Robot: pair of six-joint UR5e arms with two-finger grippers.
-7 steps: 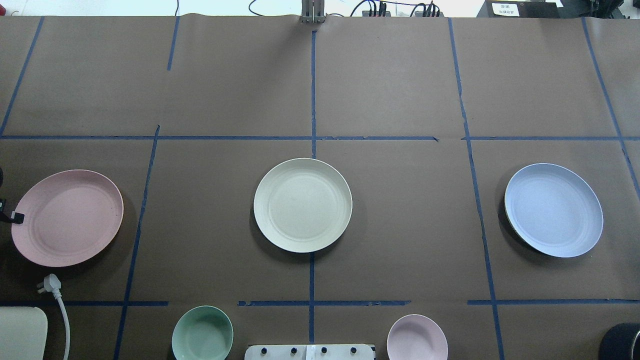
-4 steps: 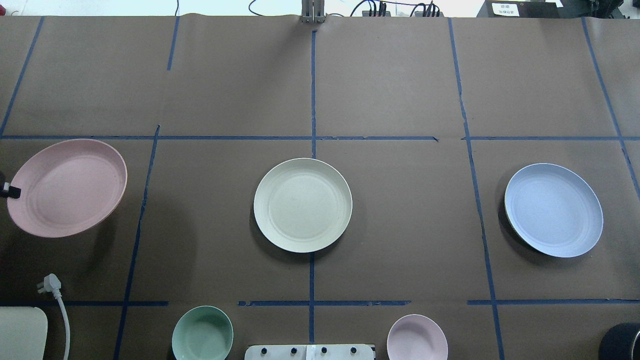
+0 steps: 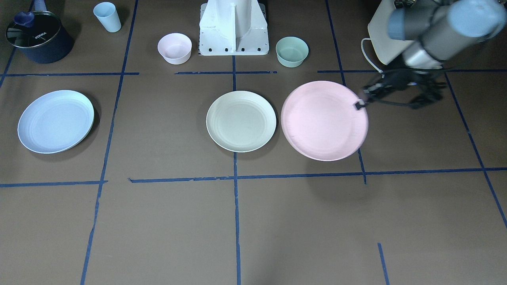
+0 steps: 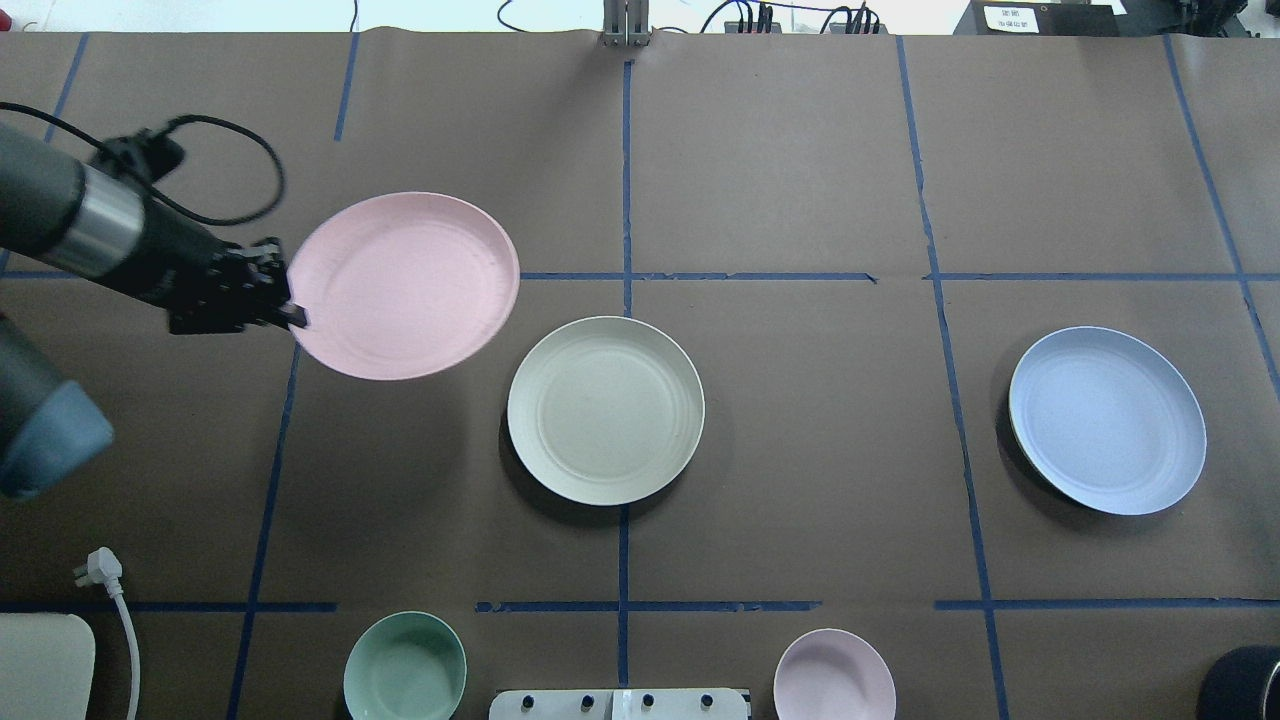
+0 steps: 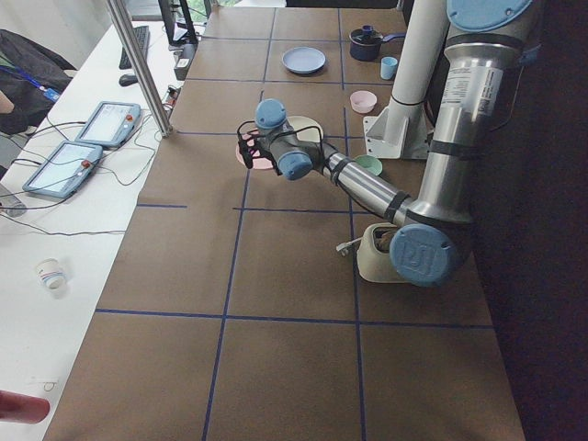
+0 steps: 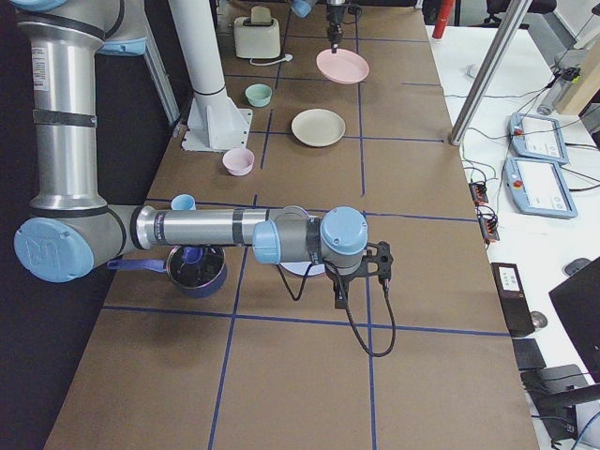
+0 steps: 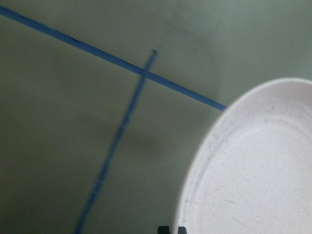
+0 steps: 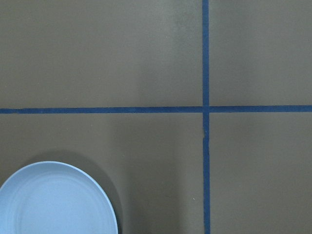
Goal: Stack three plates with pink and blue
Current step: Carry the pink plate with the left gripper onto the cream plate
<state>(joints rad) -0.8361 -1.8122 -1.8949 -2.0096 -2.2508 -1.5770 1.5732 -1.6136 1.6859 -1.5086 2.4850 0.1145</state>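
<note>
At the tips of the left end effector [image 4: 292, 315]: one pink plate [image 4: 405, 285], pinched by its rim, the jaws clenched on that edge. It was carried clear of the counter [image 4: 800, 180], near level, with its shadow on the paper below. The edge grip was probably chosen because a shallow plate lying flat offers little else to seize.

Just past the pink plate's far edge from that end effector: one white plate [image 4: 605, 410], flat on the counter. It lay close to the pink one with no overlap seen from overhead. It was judged to be the base of the stack, with the pink plate bound for it.

Well apart from the left end effector, beyond the white plate: one blue plate [image 4: 1107, 420], flat and ungripped. The right end effector [image 6: 379, 264] hung above the counter near it, and its wrist view showed part of that plate below and to one side. That end effector was released, its jaws wide open.

Count:
- Plates, three: one pink, one white, one blue; none stacked.
- Bowls, two: one green bowl [image 4: 405, 665] and one pink bowl [image 4: 834, 678], both on the base side of either end effector.
- Cup [image 3: 107, 16], one.
- Pot [image 3: 37, 37], one, beside the right arm.
</note>
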